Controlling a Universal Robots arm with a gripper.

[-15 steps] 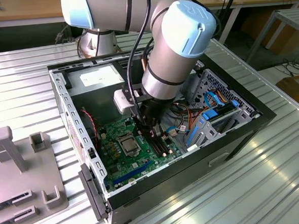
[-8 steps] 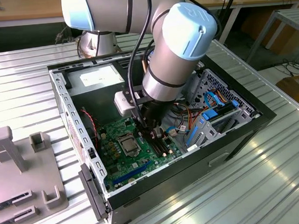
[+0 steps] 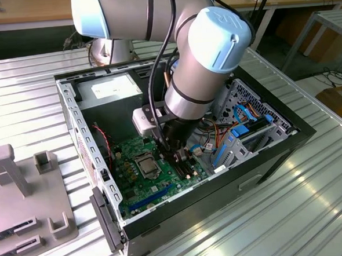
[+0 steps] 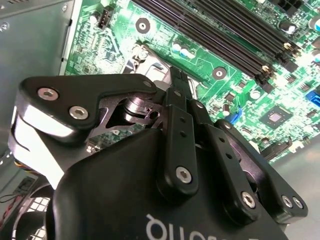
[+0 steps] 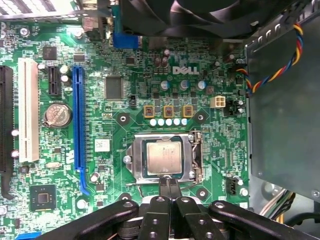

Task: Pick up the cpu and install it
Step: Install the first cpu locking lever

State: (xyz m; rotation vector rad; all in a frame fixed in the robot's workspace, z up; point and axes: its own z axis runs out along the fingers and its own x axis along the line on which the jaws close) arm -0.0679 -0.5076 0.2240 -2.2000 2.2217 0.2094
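Cpu (image 5: 164,157) seated in the socket frame (image 5: 195,156) on the green board (image 5: 125,65) — pale metal face up, seen plainly in the first wrist view. Same view: pincer (image 5: 169,184) with fingers pressed together, nothing between them, tips at the socket's edge just beside the cpu; whether they touch it I cannot tell. Also there: blue slot (image 5: 77,120), white slot (image 5: 28,110), coin cell (image 5: 56,115), coloured wires (image 5: 280,70) over a grey metal box (image 5: 285,115).

Second wrist view looks over the pincer's (image 4: 176,75) black linkage toward the board (image 4: 225,45); socket (image 4: 142,57) partly hidden behind it, dark memory slots (image 4: 225,35) beyond, small chipset chip (image 4: 276,116) further off.

Exterior view gives the wider scene: arm (image 3: 197,74) reaching steeply down into the open case (image 3: 222,200), pincer (image 3: 171,151) low over the board (image 3: 136,176), just beside the socket (image 3: 145,164), toward the exterior view's right of it. Power supply (image 3: 110,88) at the case's far end, drive cage with blue clips (image 3: 241,135) on the exterior view's right.

Case lies on a ribbed metal desk (image 3: 292,213). Grey fixture (image 3: 24,195) with upright posts at the exterior view's left. Wooden benches (image 3: 30,9) behind.
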